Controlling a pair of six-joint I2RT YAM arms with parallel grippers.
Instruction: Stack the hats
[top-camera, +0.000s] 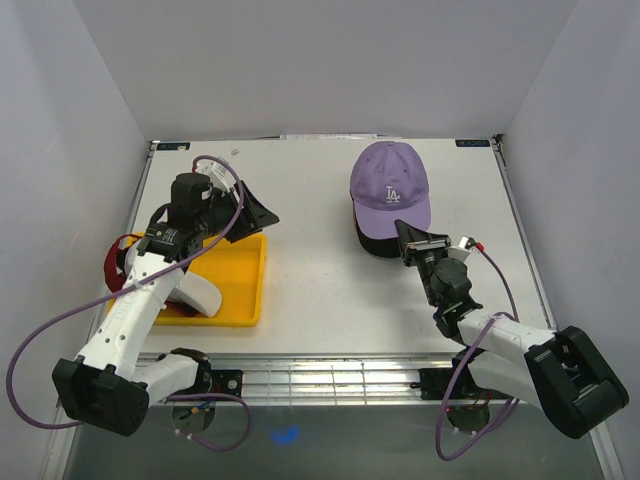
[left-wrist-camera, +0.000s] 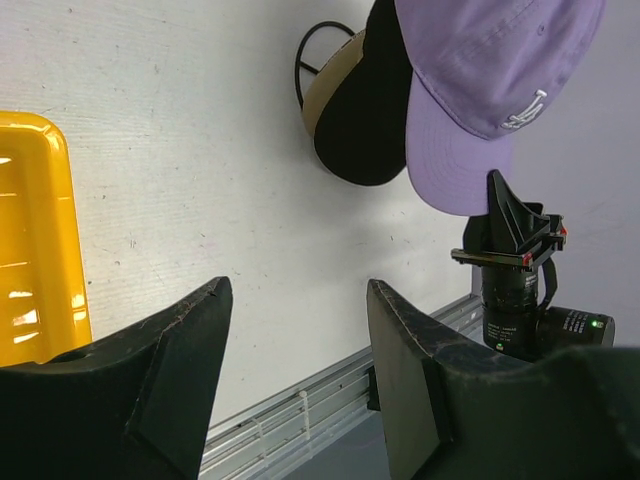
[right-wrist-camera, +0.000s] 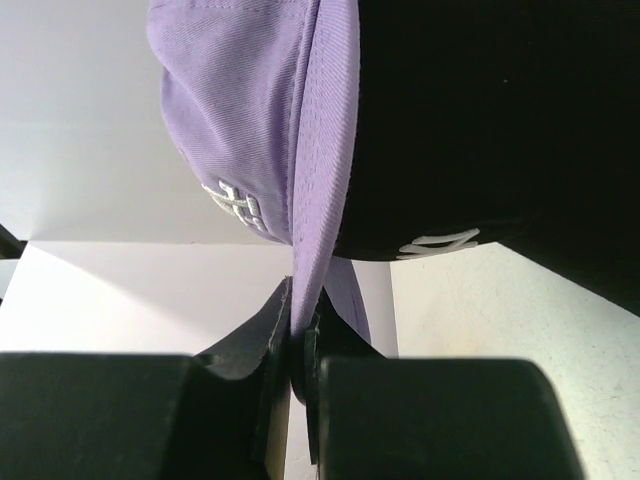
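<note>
Two arms were seen, L arm (top-camera: 135, 310) & R arm (top-camera: 505, 335), each built w/ white rounded link shells and black joint housings. A big black blocky housing (top-camera: 100, 395) was noted at the near end of each arm. Purple cables (top-camera: 240, 205) were looped along both arms, and smaller black bases (top-camera: 190, 375) were seen at the bottom. The left gripper (left-wrist-camera: 297, 290) was fitted w/ matte black wedge-shaped fingers (left-wrist-camera: 170, 390), scuffed at the edges. The right gripper (right-wrist-camera: 298, 310) was shown w/ the same black fingers. Small red tabs (left-wrist-camera: 525, 258) & a green LED (left-wrist-camera: 597, 322) were seen on its body.
</note>
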